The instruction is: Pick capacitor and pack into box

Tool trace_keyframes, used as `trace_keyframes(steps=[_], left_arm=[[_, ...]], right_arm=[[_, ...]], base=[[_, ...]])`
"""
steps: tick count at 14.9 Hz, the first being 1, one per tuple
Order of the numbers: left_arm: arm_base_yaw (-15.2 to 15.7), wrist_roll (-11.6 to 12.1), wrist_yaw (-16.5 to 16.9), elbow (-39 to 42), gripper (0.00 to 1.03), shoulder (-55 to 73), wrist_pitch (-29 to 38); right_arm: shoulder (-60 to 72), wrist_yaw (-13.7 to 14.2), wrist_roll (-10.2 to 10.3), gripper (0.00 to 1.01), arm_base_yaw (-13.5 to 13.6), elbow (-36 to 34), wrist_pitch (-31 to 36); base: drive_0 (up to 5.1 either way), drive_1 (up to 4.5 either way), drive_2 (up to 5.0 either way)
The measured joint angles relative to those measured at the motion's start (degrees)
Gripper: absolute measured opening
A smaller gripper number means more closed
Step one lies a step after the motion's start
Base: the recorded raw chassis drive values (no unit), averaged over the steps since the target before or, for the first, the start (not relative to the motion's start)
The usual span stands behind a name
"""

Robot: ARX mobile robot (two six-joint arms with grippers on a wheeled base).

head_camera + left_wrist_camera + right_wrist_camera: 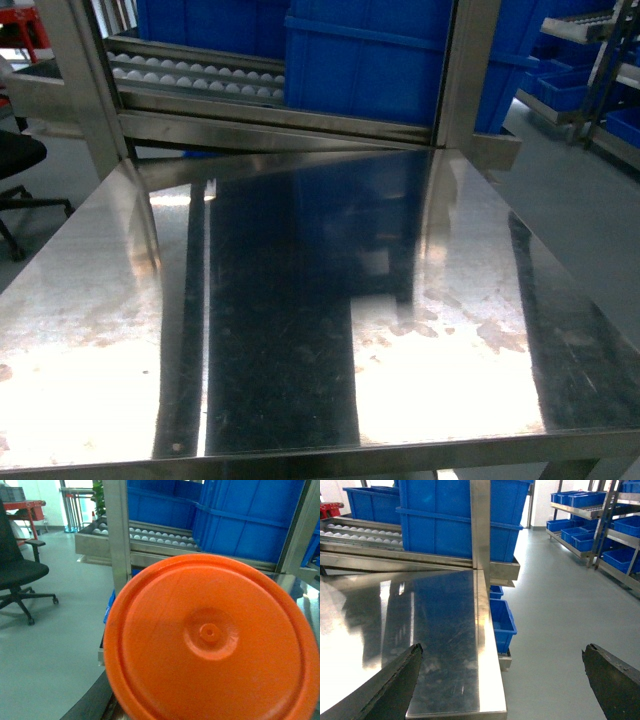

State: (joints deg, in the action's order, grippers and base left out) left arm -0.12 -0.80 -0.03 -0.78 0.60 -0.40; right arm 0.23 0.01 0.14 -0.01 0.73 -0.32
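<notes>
An orange round plastic face (210,640) with a small nub at its centre fills most of the left wrist view, very close to the camera. I cannot tell whether it is the capacitor. It hides my left gripper's fingers. My right gripper (502,649) is open, its dark fingertips (412,662) spread wide over the right front corner of the steel table (435,630), with nothing between them. The box is out of view. In the head view the table (300,300) is bare and neither gripper shows.
Behind the table stands a steel frame with a roller conveyor (190,75) and large blue bins (370,60). A small blue bin (501,622) sits low beside the table's right edge. Shelves of blue bins (600,520) stand at the far right. An office chair (20,575) stands on the left.
</notes>
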Motion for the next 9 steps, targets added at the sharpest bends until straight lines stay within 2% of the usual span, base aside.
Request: trace_keyframes(steps=[9], left_arm=[[0.0,0.0,0.0,0.0,0.44,0.0,-0.1]], right_arm=[[0.0,0.0,0.0,0.98,0.0,0.0,-0.1]], base=[[-0.3,-0.32,-0.3]])
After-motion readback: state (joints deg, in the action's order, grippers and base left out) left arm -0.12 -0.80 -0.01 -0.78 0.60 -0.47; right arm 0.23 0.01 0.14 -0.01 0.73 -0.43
